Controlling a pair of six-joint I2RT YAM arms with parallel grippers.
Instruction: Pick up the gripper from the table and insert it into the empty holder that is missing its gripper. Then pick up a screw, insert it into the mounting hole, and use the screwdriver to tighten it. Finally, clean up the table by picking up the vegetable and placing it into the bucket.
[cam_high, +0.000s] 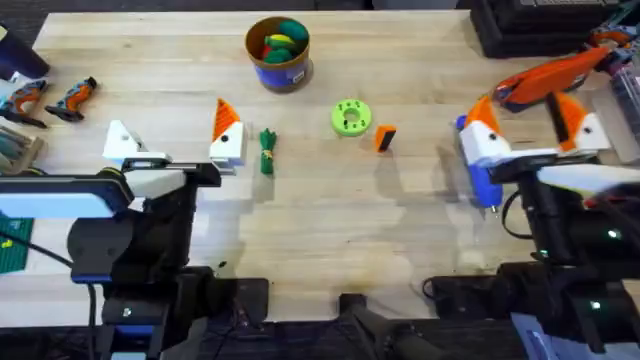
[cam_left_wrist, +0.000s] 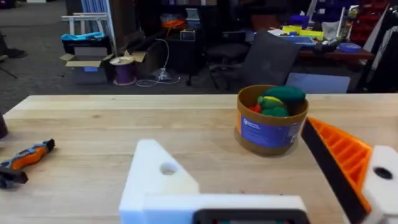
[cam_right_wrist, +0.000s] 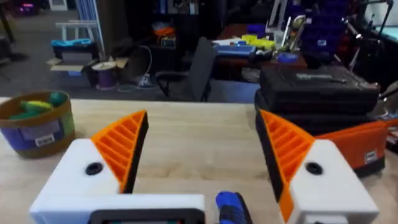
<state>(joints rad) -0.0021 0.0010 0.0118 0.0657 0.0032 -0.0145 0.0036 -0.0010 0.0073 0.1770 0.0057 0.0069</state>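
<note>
The screwdriver (cam_high: 481, 178) lies half hidden beneath the right gripper (cam_high: 528, 125) — in the right wrist view just its blue tip (cam_right_wrist: 231, 208) shows, cut off.

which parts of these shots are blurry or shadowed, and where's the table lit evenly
Overhead: the table is evenly lit, with soft shadows near the screwdriver; both arm bases look dark and blurred. Left wrist: the bucket is fairly sharp, while the bare white holder up close is soft. Right wrist: the right gripper and its orange pads are soft, and the room behind is dim.
</note>
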